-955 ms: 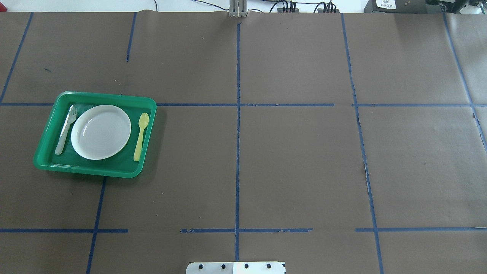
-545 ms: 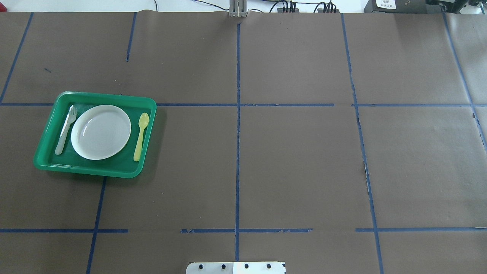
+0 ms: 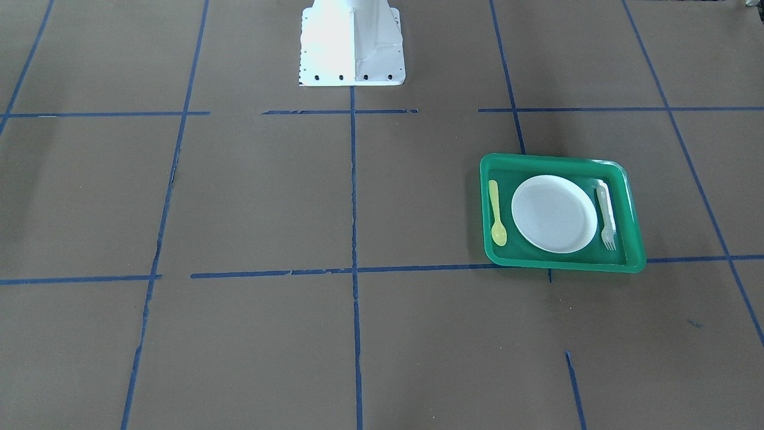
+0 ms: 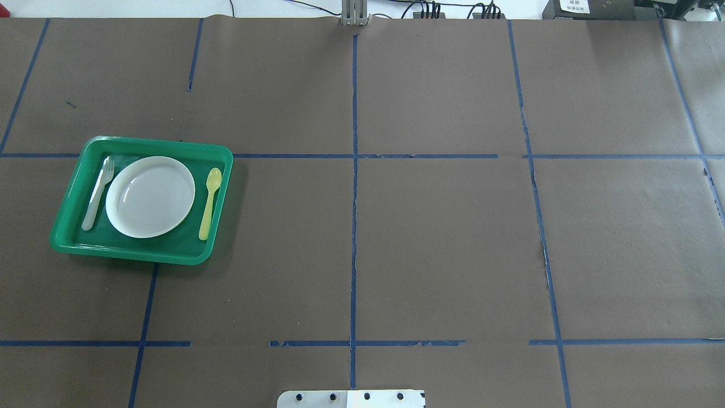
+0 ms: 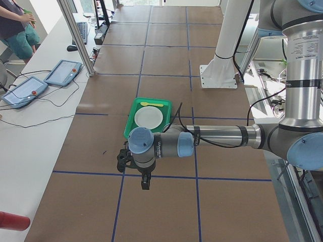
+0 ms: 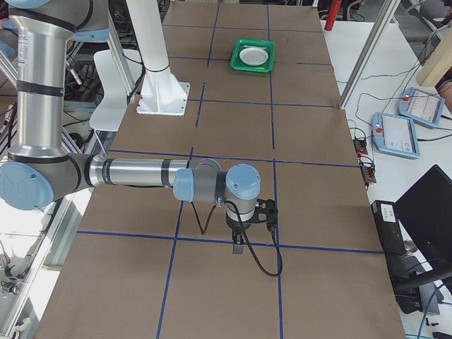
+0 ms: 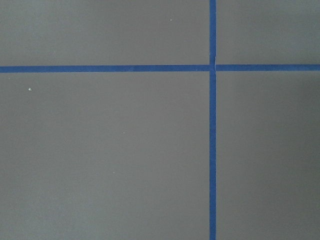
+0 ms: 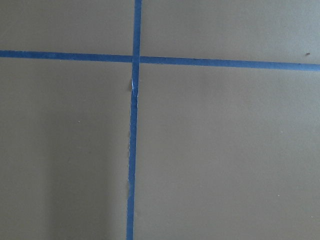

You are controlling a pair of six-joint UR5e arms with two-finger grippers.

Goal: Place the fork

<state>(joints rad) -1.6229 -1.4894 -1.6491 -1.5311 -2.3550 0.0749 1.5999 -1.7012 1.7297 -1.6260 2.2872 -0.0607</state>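
The pale grey-green fork (image 4: 97, 193) lies flat in the green tray (image 4: 130, 254), on the left of the white plate (image 4: 150, 196), tines toward the far side. In the front-facing view the fork (image 3: 606, 216) is on the plate's (image 3: 554, 213) right, inside the tray (image 3: 561, 265). My left gripper (image 5: 122, 161) shows only in the exterior left view, hovering over bare table well off the tray (image 5: 130, 121). My right gripper (image 6: 270, 212) shows only in the exterior right view, far from the tray (image 6: 236, 62). I cannot tell whether either is open or shut. Both wrist views show only brown paper and blue tape.
A yellow-green spoon (image 4: 209, 203) lies in the tray on the plate's other side. The white robot base (image 3: 352, 42) stands at the table's near middle edge. Tablets (image 5: 63, 73) and cables lie on a side bench, where a person (image 5: 17, 25) stands.
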